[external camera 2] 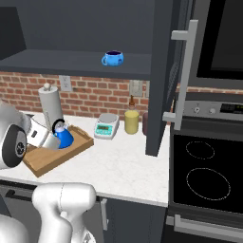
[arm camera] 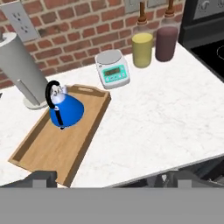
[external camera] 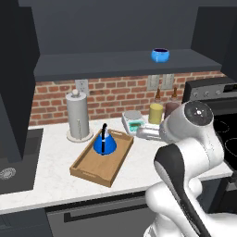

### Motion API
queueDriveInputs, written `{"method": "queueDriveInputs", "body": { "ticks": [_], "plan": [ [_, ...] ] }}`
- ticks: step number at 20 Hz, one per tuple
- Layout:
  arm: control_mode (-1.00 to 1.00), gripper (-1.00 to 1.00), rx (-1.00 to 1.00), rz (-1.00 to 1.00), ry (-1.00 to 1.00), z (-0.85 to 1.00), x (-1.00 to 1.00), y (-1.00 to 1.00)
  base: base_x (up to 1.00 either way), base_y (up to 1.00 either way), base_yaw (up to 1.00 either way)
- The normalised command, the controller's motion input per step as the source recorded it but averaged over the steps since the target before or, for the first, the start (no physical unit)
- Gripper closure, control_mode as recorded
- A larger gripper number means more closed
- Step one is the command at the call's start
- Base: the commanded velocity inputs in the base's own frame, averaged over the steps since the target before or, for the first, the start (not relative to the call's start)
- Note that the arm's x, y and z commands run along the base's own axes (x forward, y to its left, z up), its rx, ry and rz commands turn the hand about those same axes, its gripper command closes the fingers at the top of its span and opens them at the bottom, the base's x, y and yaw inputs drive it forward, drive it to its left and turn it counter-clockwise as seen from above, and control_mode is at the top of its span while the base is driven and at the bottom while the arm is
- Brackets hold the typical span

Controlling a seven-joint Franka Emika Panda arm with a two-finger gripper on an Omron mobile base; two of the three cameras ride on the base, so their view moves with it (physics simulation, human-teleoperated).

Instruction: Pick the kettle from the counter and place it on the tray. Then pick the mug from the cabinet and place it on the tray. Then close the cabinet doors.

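One kettle on tray, mug shelved

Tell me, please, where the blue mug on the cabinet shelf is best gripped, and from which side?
Grip the mug across its rim or round body, coming level from the open front of the cabinet shelf. It stands upright near the shelf's front edge, its small handle to one side, so pinching the wall seems safer.

White arm bent, claw spread wide, holding nothing.
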Motion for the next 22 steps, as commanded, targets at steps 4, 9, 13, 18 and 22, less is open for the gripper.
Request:
{"method": "queueDriveInputs", "body": {
  "ticks": [4,9,13,18,22],
  "plan": [
    [-1.0,-1.0,0.0,0.15,0.0,0.79,-0.19,-0.48,0.0,0.0,0.0],
    [-1.0,-1.0,-0.04,0.07,-0.02,0.88,0.0,-0.26,0.0,0.0,0.0],
    [-1.0,-1.0,-0.16,0.0,-0.07,0.65,0.0,-0.22,0.0,0.0,0.0],
    [-1.0,-1.0,-0.26,0.0,-0.2,0.34,0.0,-0.15,0.0,0.0,0.0],
    [-1.0,-1.0,-0.23,-0.01,-0.32,0.1,0.0,-0.14,0.0,0.0,0.0]
  ]
}}
